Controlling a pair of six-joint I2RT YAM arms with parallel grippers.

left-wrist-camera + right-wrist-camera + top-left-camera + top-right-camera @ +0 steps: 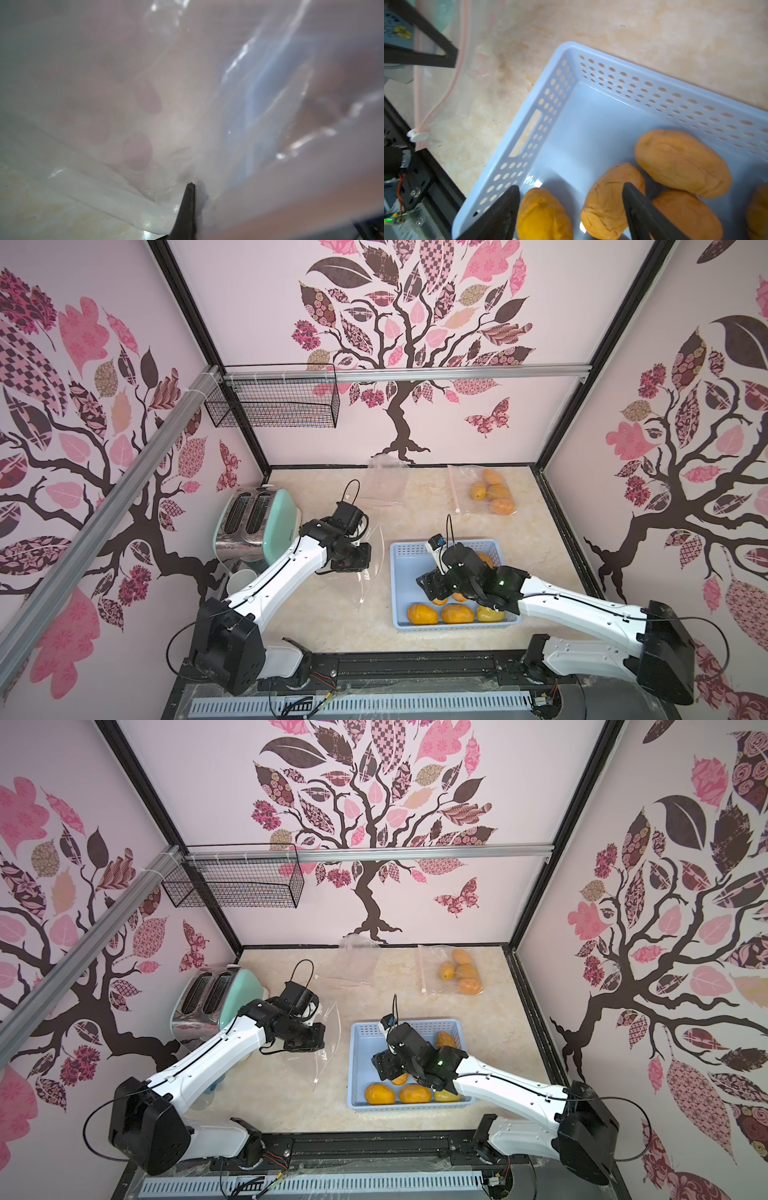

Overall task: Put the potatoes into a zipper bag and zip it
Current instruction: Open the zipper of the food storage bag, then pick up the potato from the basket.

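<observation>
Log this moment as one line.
left tool: shut on clear plastic zipper bag | right tool: open over orange-brown lumpy potatoes in pale-blue perforated plastic basket | potato: none held

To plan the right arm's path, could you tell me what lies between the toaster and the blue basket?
The left gripper, jaws shut on a clear zipper bag, stands there; both top views show it.

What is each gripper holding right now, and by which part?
The left gripper is shut on the clear zipper bag, pinching its plastic film. The right gripper holds nothing, open over potatoes in the basket.
</observation>
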